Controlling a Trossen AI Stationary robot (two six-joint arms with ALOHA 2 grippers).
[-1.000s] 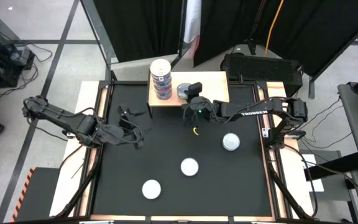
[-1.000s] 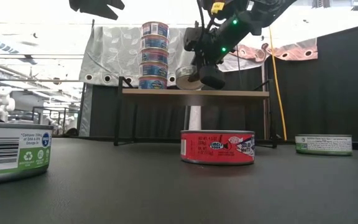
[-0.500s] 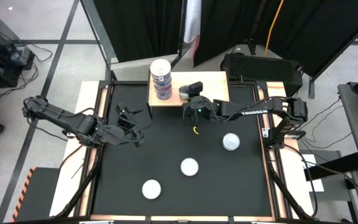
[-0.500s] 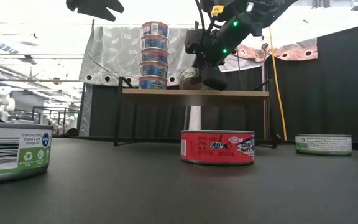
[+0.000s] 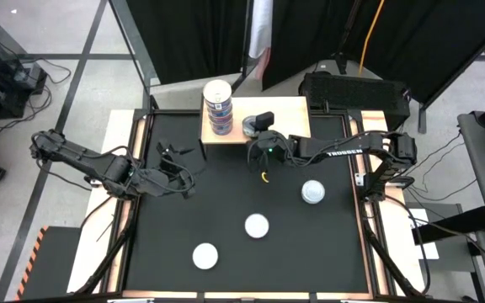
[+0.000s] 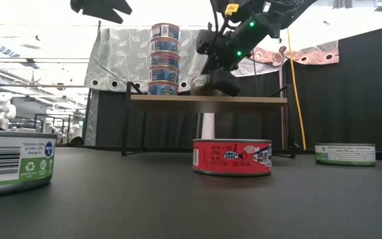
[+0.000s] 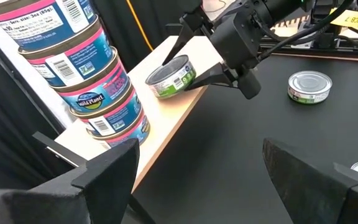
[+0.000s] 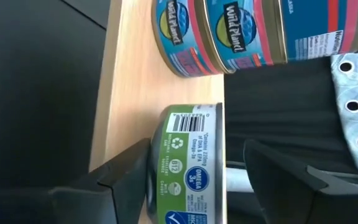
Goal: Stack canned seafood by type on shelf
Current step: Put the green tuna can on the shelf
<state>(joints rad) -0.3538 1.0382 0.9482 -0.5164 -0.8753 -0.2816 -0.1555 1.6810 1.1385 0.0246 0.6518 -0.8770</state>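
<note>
On the black tabletop (image 5: 226,202) three loose tins lie lid-up. Nearest is a green-and-white tin (image 5: 205,255) at the near left. A red-labelled tin (image 5: 257,225) sits just beyond it, near the middle. A second green-labelled tin (image 5: 312,192) lies farther right, well apart from the red one.

The left pincer (image 5: 175,164) hangs over the left part of the tabletop, away from all the tins, its fingers spread wide and holding nothing.

At the far edge stands the shelf (image 5: 289,114), a low stand with a light wood top and thin dark legs. On its left end is a stack of five blue-and-pink tins (image 5: 217,105), upright and straight. Just right of the stack, a single green tin (image 7: 171,77) rests tipped on the shelf top near the front edge.

The right pincer (image 5: 259,130) is at that green tin, its fingers either side of the can. In the right wrist view one finger (image 8: 132,171) sits close against the tin's wall while the other stands off with a visible gap, so the fingers are parted rather than clamped.
</note>
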